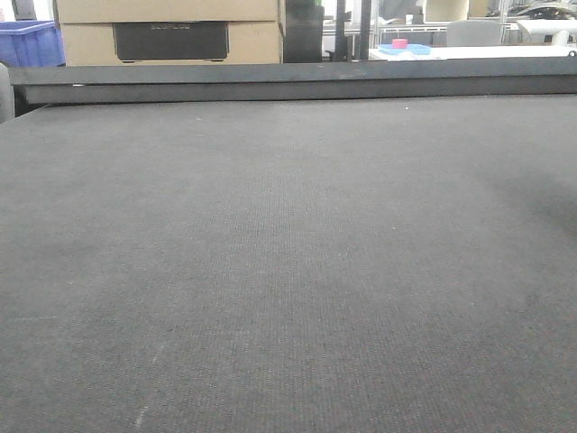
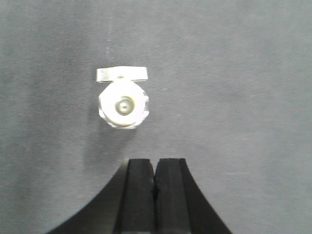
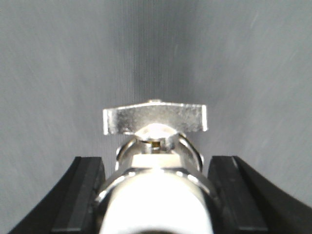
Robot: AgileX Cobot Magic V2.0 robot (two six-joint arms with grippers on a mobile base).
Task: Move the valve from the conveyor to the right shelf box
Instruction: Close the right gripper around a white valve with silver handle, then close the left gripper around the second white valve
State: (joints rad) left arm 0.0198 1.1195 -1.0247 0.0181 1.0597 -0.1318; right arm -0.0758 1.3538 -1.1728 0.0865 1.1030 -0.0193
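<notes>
So the shiny silver metal valve (image 3: 156, 168) with the flat T-handle (image 3: 155, 119) sits on the belt right between the right pincer's (image 3: 157, 163) black pads. Its body runs straight toward that wrist camera and the handle lies crosswise on top. That pincer is spread wide and straddles the valve, and I'd say it isn't clamped yet.

The left pincer (image 2: 155, 168) is pressed closed on nothing, with a valve (image 2: 123, 105) lying end-on just beyond it, a bit to its left. I can't tell if it's the same one, but the right arm is clearly nearer.

Underneath is the dark grey woven conveyor belt (image 1: 288, 271), with a black raised rail (image 1: 288, 81) at the far edge. Past that there's a tan cardboard box (image 1: 171, 32) and a blue plastic crate (image 1: 27, 41). The shelf box isn't in view.
</notes>
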